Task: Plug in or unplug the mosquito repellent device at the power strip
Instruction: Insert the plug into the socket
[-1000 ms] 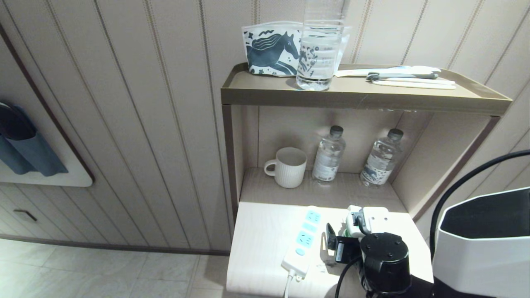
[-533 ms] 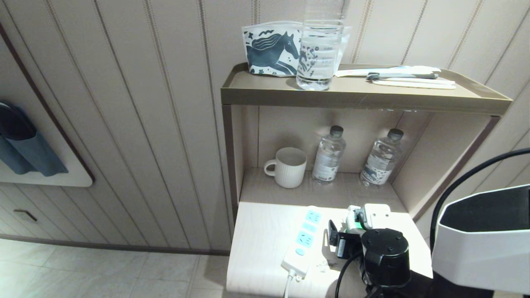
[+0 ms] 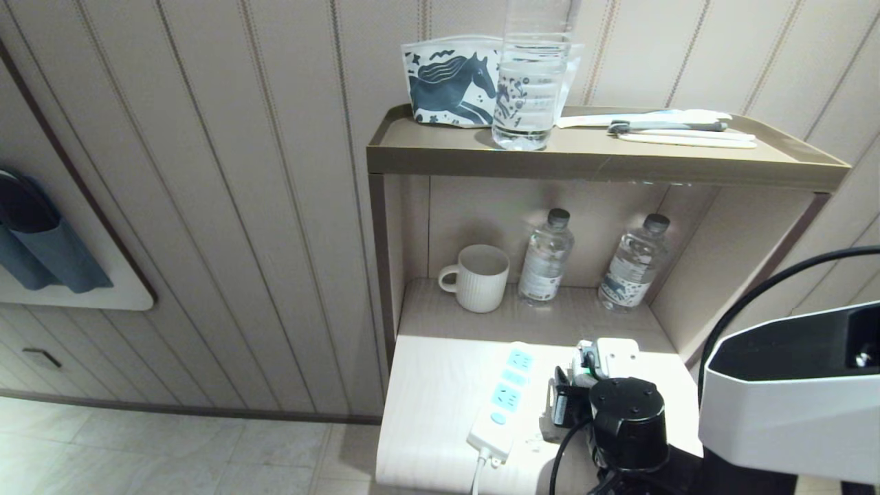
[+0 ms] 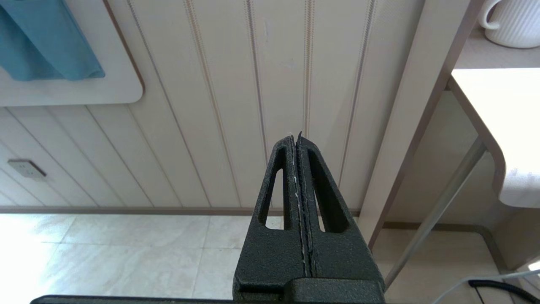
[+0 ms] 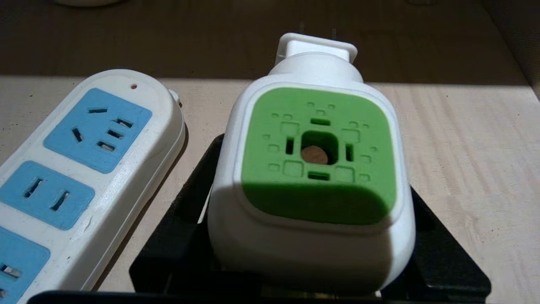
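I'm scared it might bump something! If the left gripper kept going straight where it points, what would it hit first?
Probably the striped wall panelling. The left gripper, jaws shut, points at it with nothing in between, as far as its wrist view shows. The table edge lies off to one side. Depth is hard to judge.

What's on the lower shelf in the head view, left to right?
White mug → water bottle with the white label → second water bottle, by the right wall.
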